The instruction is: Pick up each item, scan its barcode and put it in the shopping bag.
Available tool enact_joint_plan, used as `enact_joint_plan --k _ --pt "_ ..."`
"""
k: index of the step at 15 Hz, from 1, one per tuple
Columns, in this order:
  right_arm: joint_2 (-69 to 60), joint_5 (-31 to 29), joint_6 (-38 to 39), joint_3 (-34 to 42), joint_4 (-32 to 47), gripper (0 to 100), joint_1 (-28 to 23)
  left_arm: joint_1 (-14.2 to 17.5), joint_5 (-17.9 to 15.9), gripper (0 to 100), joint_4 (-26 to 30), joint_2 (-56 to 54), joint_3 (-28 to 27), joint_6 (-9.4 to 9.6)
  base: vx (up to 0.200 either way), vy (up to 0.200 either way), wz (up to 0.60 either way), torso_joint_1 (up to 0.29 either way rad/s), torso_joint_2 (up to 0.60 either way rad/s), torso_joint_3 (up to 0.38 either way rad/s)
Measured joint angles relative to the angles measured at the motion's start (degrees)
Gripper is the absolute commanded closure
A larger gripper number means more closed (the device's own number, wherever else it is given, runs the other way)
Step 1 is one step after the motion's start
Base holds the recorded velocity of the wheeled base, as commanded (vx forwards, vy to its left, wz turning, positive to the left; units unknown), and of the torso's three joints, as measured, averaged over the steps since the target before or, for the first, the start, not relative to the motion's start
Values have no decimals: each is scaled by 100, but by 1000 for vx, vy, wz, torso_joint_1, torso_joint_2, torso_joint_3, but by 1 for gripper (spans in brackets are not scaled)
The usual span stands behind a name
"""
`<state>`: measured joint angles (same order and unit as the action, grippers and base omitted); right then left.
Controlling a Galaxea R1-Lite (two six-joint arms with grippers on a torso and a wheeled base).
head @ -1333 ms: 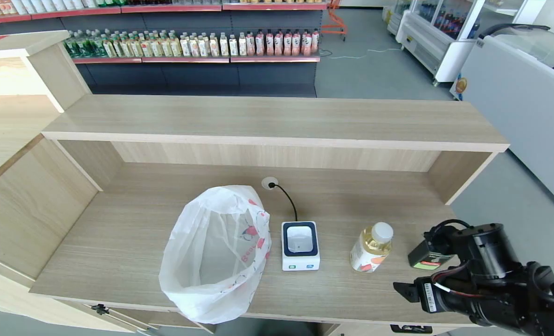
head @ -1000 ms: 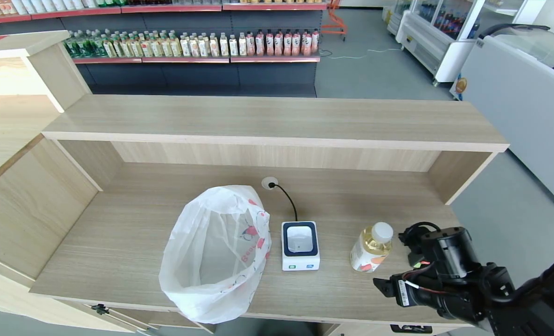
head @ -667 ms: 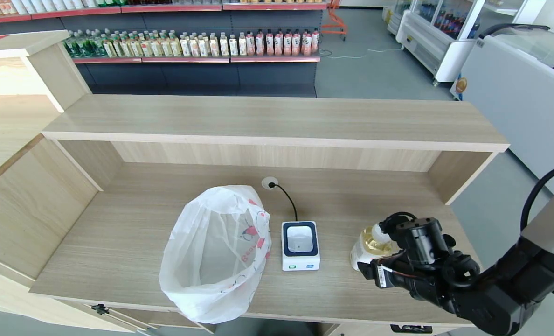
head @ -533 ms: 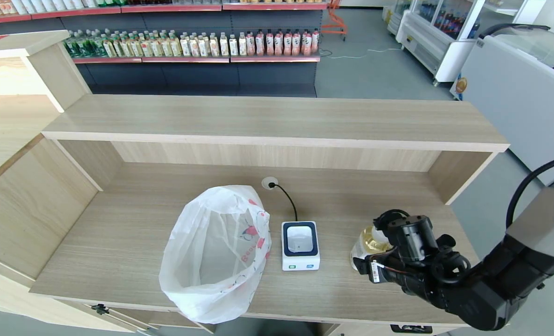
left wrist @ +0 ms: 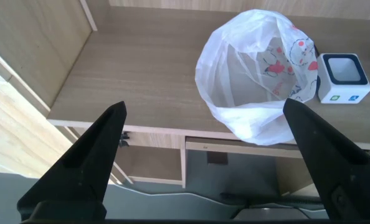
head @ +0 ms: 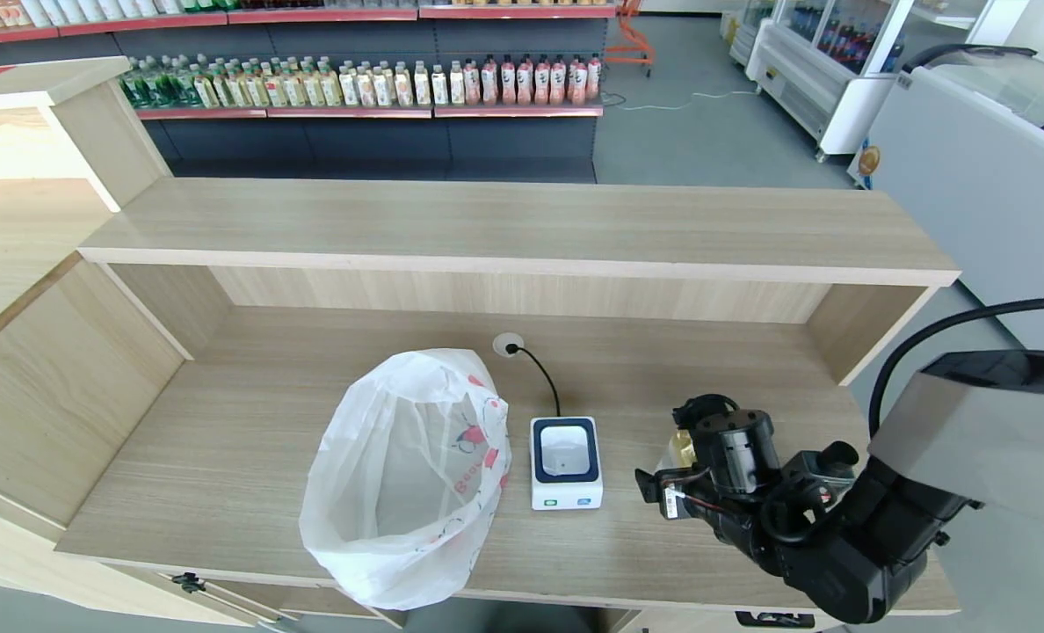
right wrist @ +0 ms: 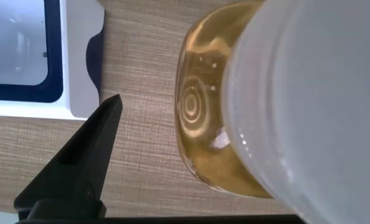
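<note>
Your right gripper (right wrist: 203,109) sits directly over the small clear plastic bottle of yellow liquid with a white screw cap (right wrist: 216,137), looking down onto it at a slant. Its jaws are spread. One dark, wedge-shaped finger (right wrist: 79,165) stands off the bottle's side with a strip of counter showing between them. The cap covers the other finger, so you cannot tell how close that one is. The bottle stands upright on the pale wood-grain counter (head: 223,440), toward its right end. In the head view the right arm's wrist covers most of it, leaving a sliver of its shoulder (head: 678,450).

Just beside the bottle, toward the middle of the counter, lies the white square barcode scanner with a dark blue frame around its glass window (head: 566,462). It is close to the visible finger but not touching it. A thin black cable (head: 541,374) curves from the scanner's back to a round hole in the counter.

On the scanner's other side slumps the thin white plastic shopping bag with red print (head: 408,475). It is crinkled and translucent, with its mouth open upward and its side touching or nearly touching the scanner.

Your left gripper (left wrist: 205,109) is held up in front of the counter, out of the head view, fingers wide apart and holding nothing.
</note>
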<state>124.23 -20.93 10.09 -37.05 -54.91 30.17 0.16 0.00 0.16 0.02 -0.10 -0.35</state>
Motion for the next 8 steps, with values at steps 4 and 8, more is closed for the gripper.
enact_joint_plan --k 4,8 --pt "241 -162 0 -324 -121 0 6 0 0 0 0 0 0 -2 0 0 0 0 0 0" --pt "539 -165 -5 -759 -429 0 4 0 0 0 0 0 0 -7 0 0 0 0 0 0"
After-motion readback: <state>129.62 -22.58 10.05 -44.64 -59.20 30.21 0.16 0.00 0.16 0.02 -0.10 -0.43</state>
